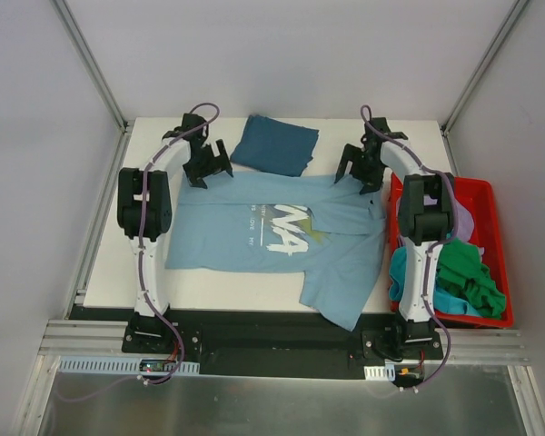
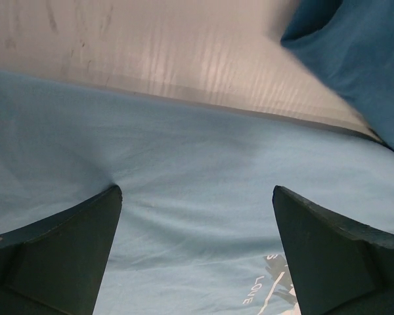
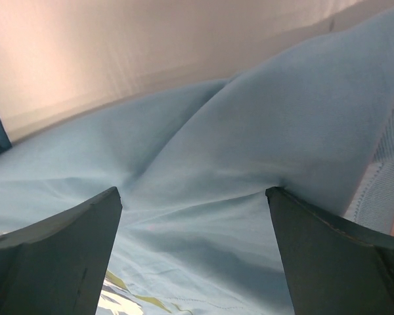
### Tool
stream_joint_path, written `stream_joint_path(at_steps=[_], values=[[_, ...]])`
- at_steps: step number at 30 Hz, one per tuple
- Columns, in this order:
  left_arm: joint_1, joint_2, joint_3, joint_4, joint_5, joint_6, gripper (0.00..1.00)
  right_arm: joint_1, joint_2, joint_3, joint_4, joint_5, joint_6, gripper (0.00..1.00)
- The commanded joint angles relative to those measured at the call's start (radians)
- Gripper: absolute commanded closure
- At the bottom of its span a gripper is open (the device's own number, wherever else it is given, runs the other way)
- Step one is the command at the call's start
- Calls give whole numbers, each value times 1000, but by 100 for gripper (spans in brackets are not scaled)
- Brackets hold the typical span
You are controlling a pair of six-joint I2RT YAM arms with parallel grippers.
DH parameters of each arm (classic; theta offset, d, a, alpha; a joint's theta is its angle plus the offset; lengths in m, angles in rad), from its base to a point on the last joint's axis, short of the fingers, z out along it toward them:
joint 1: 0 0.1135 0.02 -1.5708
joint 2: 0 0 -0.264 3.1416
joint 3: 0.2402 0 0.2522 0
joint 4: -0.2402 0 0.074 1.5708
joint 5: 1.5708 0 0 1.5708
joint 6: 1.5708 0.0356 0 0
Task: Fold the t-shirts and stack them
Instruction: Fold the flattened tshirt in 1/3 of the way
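Observation:
A light sky-blue t-shirt (image 1: 272, 232) with white chest print lies spread on the white table, one part hanging toward the near edge. A folded dark teal-blue t-shirt (image 1: 274, 144) rests at the back centre. My left gripper (image 1: 209, 169) is open and pressed down on the light shirt's far left edge; in the left wrist view its fingertips (image 2: 102, 216) dent the light cloth (image 2: 197, 197), with the dark shirt (image 2: 361, 59) at upper right. My right gripper (image 1: 361, 174) is open on the shirt's far right edge, with creased fabric (image 3: 203, 190) lying between its fingers.
A red plastic bin (image 1: 487, 195) stands at the table's right edge, holding green (image 1: 468, 277), turquoise and lilac shirts. The right arm runs along the bin's left wall. Grey enclosure walls rise behind and on both sides. Bare white table (image 1: 209, 286) shows near the front left.

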Motion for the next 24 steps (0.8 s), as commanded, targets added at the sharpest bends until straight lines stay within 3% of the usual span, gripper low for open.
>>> stream_joint_path(at_steps=[1,10,18,24], values=[[0,86,67,-28,74,-19,1,-56,112,149,-128,68,-16,4],[0,128,131,-34,85,-16,1,-95,232,357,-160,-29,-37,4],[43,115,96,-69,20,-13,1,-64,128,251,-133,-26,-85,4],[95,125,119,-89,92,50,1,-31,65,167,-131,-15,-98,4]])
